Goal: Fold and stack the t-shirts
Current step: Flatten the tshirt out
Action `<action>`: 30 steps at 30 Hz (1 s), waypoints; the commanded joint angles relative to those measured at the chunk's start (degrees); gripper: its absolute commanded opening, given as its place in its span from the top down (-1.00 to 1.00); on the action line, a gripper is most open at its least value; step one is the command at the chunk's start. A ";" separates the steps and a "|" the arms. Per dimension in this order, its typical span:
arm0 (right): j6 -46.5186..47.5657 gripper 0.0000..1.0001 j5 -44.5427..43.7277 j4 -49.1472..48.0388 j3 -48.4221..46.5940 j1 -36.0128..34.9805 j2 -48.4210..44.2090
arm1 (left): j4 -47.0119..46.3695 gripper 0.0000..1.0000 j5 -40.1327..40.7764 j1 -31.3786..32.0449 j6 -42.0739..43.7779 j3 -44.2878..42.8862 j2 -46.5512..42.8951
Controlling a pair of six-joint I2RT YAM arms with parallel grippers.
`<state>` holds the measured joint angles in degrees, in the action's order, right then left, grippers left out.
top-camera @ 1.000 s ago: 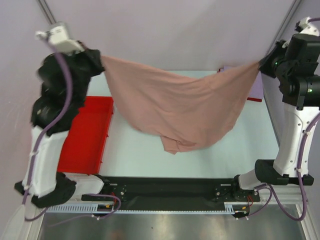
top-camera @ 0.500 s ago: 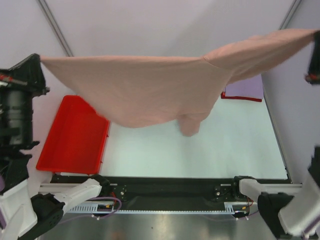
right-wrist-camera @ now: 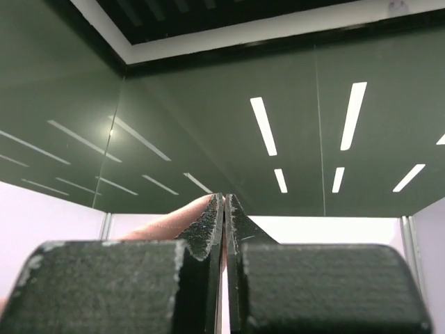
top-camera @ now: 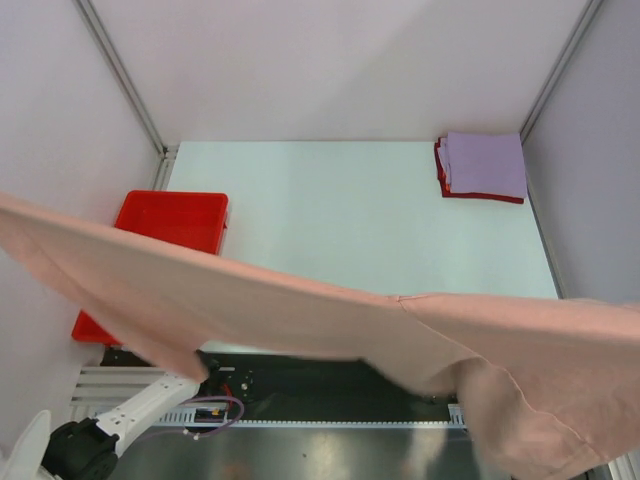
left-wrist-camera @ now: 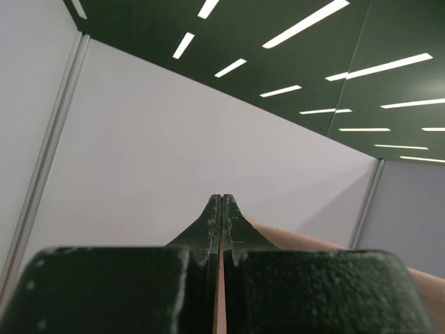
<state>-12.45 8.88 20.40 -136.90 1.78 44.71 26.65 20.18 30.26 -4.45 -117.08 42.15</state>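
The dusty-pink t-shirt [top-camera: 290, 315] hangs stretched high across the front of the top view, close to the camera, with both grippers out of view there. Its print is not visible. In the left wrist view my left gripper [left-wrist-camera: 221, 202] is shut on a pink cloth edge [left-wrist-camera: 299, 240] and points up at the wall and ceiling. In the right wrist view my right gripper [right-wrist-camera: 224, 202] is shut on pink cloth [right-wrist-camera: 170, 219], also pointing up. A folded lavender t-shirt [top-camera: 485, 163] lies on a folded red one [top-camera: 441, 172] at the table's far right corner.
A red plastic tray [top-camera: 175, 218] sits at the table's left side, partly hidden by the cloth. The white table [top-camera: 340, 210] is walled by white panels on three sides. The arm base rail [top-camera: 230, 385] runs along the near edge.
Both arms have swung the pink t-shirt up and toward the camera, from hanging over the table middle to spread across the front of the view. The grippers have left the view.
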 commanded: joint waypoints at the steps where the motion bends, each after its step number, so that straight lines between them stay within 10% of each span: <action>1: -0.65 1.00 -0.89 1.74 2.51 0.24 1.78 | -1.95 0.99 -3.13 0.15 1.28 2.19 0.30; 7: 1.19 1.00 -1.15 -0.44 14.26 0.24 3.54 | -5.28 0.99 -1.30 0.15 3.22 18.60 1.71; 17: 5.94 1.00 -8.79 -19.40 63.21 0.24 4.67 | -24.44 0.99 8.20 -1.17 -0.89 55.89 20.48; 22: 8.40 1.00 -10.29 -31.74 79.58 1.21 15.85 | -32.46 0.99 7.85 -3.98 -5.22 54.67 42.80; 30: 9.72 1.00 -6.25 -43.77 73.28 2.61 41.74 | -31.14 0.99 6.89 -7.41 -6.19 35.18 68.58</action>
<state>-4.73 1.76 -10.63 -57.87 4.08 83.35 0.30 26.81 23.88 -9.89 -75.05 107.72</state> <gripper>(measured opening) 0.010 0.005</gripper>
